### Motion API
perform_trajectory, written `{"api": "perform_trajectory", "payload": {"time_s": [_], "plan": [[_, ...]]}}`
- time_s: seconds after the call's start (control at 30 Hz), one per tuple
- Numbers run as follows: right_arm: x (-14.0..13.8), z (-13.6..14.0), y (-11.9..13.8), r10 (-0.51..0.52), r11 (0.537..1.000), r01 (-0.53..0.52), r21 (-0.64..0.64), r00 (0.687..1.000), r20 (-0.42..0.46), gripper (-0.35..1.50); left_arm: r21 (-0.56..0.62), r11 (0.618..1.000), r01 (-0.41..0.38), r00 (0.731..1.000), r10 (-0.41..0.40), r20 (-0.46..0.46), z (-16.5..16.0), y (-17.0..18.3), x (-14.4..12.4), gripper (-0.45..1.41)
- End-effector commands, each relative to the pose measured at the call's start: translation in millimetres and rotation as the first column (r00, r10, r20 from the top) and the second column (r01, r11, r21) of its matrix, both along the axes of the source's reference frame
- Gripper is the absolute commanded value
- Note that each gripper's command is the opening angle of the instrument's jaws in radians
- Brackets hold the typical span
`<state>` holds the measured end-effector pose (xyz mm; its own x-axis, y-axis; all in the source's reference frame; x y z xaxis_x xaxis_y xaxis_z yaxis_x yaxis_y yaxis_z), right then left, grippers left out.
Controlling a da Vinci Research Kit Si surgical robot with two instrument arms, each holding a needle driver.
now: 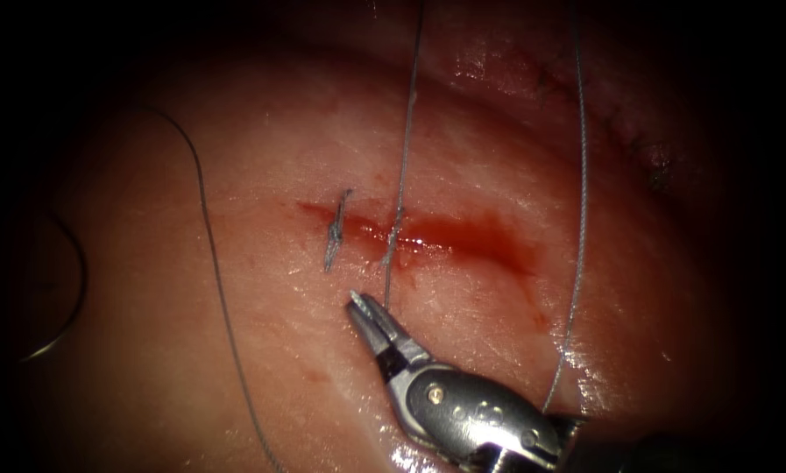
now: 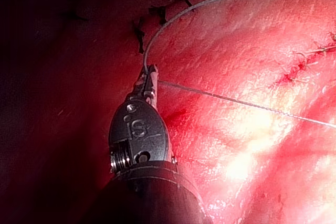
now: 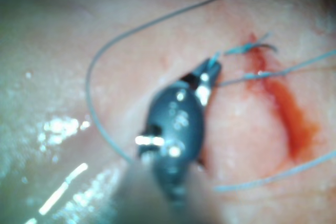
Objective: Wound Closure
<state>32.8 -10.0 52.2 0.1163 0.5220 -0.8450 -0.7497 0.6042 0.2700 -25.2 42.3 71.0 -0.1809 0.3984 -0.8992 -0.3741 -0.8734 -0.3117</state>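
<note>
Your tissue is pale pink with glossy white highlights, and the cut across it is filled with bright red fluid. Your thread reads light grey, with a darker grey strand curving at the endoscope view's left. The right tool is silver-grey metal with dark joints. The left tool is dull grey steel against deep red tissue, with black stitches beyond it.
</note>
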Motion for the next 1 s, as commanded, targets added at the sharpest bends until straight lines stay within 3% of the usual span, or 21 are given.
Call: {"api": "perform_trajectory", "payload": {"time_s": [0.03, 0.6, 1.0], "plan": [[0.9, 0.4, -1.1, -0.016, 1.0, 0.016, 0.002, 1.0, -0.003, -0.35, -0.002, 1.0, 0.001, 1.0, -0.001, -0.003, 0.9, 0.4, -0.4, -0.45], [2.6, 0.4, -6.1, -0.121, 0.993, 0.121, 0.019, 0.993, -0.001, -0.35, -0.04, 0.999, 0.013, 0.999, -0.014, -0.037, 2.9, 1.3, -0.6, -0.45], [2.6, 0.8, -4.8, -0.144, 0.989, 0.144, 0.04, 0.99, -0.006, -0.35, -0.042, 0.999, -0.004, 1.0, 0.003, -0.03, 2.2, 0.0, -1.1, -0.45]]}}
